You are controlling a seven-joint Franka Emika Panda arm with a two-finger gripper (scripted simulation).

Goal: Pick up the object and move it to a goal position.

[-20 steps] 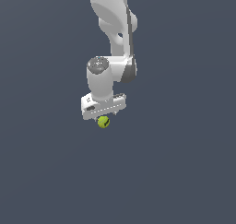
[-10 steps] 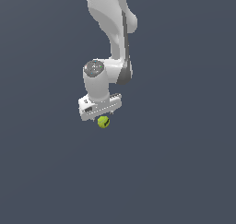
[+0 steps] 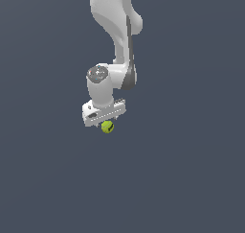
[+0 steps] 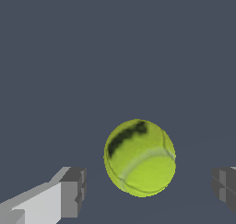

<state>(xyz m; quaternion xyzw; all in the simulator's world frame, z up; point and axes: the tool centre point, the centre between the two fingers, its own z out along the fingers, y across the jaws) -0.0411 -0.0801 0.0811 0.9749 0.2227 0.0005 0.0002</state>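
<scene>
The ball [image 3: 107, 127] is a small yellow-green sphere, and the wrist view [image 4: 139, 157] shows it with a pale curved seam and a ragged dark blotch near its upper side. No brand, label or legible writing shows on it or on the robot.

In the exterior view the white arm [image 3: 115, 21] comes down from the frame's upper edge, bends at a grey-capped joint, and ends in a wrist pointing downward, with the wide gripper [image 3: 106, 120] body tilted slightly across the view. The ball sits just under that body, close against it, and is narrower than it.

In the wrist view the ball lies between two grey fingertips [image 4: 73, 192], one on either side, each with a clear gap of background between pad and ball. The gripper is spread apart, wider than the ball and not touching it. The second fingertip is cut off by the frame's edge.

The fingers themselves are too small to make out in the exterior view. The background is a uniform dark grey-blue surface [image 3: 191, 179]; I cannot tell whether the ball rests on it.
</scene>
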